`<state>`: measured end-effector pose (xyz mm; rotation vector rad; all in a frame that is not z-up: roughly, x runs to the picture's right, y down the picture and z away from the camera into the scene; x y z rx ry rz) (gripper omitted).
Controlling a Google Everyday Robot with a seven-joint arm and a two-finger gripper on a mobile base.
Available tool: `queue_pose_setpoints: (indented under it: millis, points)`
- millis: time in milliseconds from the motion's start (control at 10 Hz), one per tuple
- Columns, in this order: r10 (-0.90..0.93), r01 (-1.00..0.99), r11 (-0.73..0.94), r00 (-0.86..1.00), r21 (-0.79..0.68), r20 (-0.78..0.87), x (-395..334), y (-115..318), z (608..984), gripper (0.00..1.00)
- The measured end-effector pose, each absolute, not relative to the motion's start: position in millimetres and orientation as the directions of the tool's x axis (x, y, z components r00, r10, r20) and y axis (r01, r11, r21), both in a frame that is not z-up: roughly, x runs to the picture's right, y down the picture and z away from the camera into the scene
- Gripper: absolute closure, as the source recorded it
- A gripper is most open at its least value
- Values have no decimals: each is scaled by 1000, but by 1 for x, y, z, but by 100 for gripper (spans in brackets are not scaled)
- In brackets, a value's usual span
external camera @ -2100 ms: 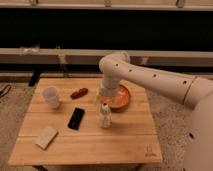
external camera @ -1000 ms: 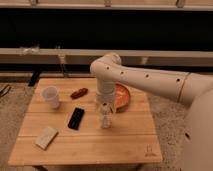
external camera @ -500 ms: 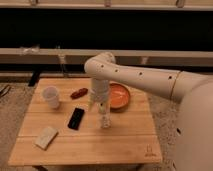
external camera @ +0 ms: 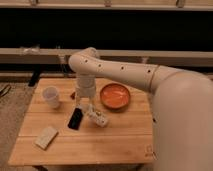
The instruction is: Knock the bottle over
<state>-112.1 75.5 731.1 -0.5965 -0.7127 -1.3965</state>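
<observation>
The bottle [external camera: 98,118], small and whitish with a pale label, lies tipped on its side on the wooden table [external camera: 120,142], slanting from upper left to lower right. It sits between the black phone [external camera: 76,118] and the orange bowl [external camera: 115,96]. My gripper [external camera: 86,104] hangs straight down from the white arm, above and to the left of the bottle's upper end, well clear of it.
A white paper cup [external camera: 51,96] stands at the table's left. A small red object [external camera: 73,94] shows partly behind my wrist. A beige flat block [external camera: 46,137] lies at the front left. A bench or rail runs behind the table.
My arm has swept left across the table, from over the bowl to past the bottle. The bottle stood upright before and now lies tipped over.
</observation>
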Motion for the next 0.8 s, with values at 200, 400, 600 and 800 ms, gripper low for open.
queue_pose_setpoints:
  millis: [200, 400, 600, 800]
  points:
    - [-676, 994, 94, 26, 51, 737, -118, 64, 739, 37]
    - [-697, 992, 121, 53, 44, 715, -106, 52, 752, 37]
    - [-713, 987, 160, 102, 20, 694, -86, 49, 759, 37]
    - [-713, 987, 159, 98, 24, 694, -89, 49, 759, 37]
